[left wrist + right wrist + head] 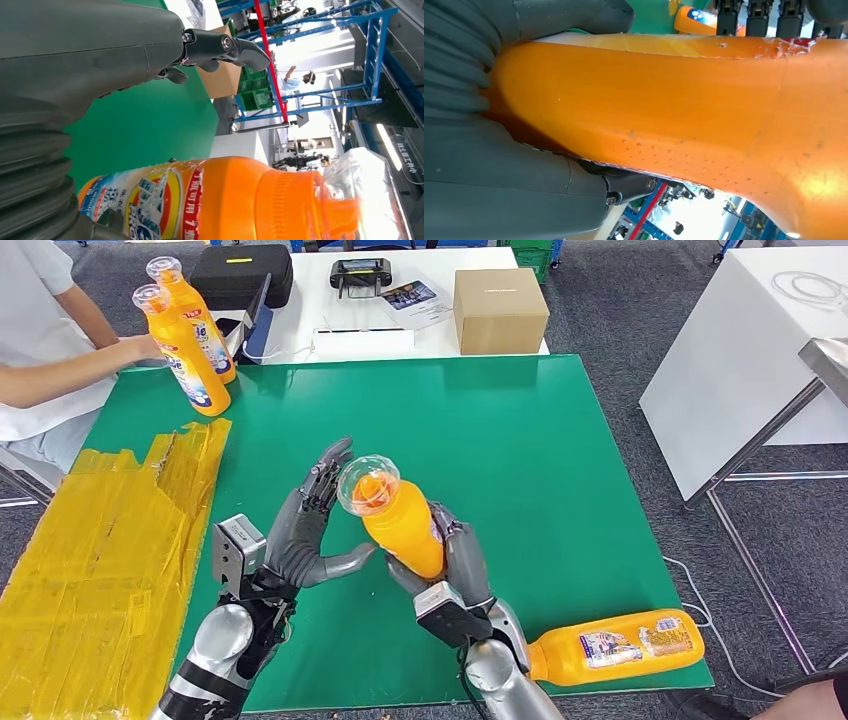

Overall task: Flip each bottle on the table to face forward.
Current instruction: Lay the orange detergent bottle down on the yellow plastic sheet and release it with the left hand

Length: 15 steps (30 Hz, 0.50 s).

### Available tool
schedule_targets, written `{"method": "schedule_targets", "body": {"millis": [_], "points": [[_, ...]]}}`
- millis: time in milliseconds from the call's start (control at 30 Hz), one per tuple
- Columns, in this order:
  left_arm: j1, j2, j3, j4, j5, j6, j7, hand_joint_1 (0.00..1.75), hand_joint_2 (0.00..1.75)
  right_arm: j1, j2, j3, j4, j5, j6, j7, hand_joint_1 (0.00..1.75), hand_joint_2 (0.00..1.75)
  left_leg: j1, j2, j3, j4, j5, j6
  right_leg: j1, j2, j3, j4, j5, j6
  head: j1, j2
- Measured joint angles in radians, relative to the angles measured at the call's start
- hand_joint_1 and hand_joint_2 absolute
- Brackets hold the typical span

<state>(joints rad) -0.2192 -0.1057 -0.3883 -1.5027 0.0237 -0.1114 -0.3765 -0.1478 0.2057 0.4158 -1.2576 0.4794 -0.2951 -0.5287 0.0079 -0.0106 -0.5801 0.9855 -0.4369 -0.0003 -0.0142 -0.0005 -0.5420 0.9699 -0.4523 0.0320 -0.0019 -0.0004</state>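
Right hand (pixel 452 565) wrapped round lower body of orange bottle (pixel 402 522), held upright above green table (pixel 560 440), clear cap up, toward near-centre of the mat. Left hand (pixel 305 530) holding nothing, fingers spread and upright just beside the bottle, thumb reaching toward its base; touching or a hair apart, cannot tell from the head view. Step in hand, as judged: turning the held bottle so its label faces forward, likely a hand-to-hand regrasp. To do well: bring left palm flat against bottle side before right lets go, grip mid-body below the shoulder not the slick cap, keep bottle vertical, rotate about its long axis, set down base-flat clear of the others. Second bottle (pixel 615 645) lying on its side at near right table edge, label up, neck end behind right forearm. Two more bottles (pixel 185 335) upright at far left corner, next to a person's arm (pixel 75 370). Cardboard box (pixel 500 310) on white table beyond.

Hard to make out: label side of held bottle mostly turned away in head view, partly seen in left wrist view, print blurred. Right wrist view mostly plain orange wall. Right fingers mostly hidden behind bottle
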Motion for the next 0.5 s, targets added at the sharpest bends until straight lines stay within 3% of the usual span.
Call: {"method": "schedule_targets", "body": {"millis": [500], "points": [[-0.001,0.004,-0.009,0.002,-0.053,0.020,-0.022,0.00,1.75,-0.014,0.006,0.006,0.030,-0.019,0.000,0.000,1.75,1.75,0.000,0.000,0.000,0.000,0.000,0.000,0.000,0.000,0.000,0.000,0.000,0.000,0.000,0.000]]}}
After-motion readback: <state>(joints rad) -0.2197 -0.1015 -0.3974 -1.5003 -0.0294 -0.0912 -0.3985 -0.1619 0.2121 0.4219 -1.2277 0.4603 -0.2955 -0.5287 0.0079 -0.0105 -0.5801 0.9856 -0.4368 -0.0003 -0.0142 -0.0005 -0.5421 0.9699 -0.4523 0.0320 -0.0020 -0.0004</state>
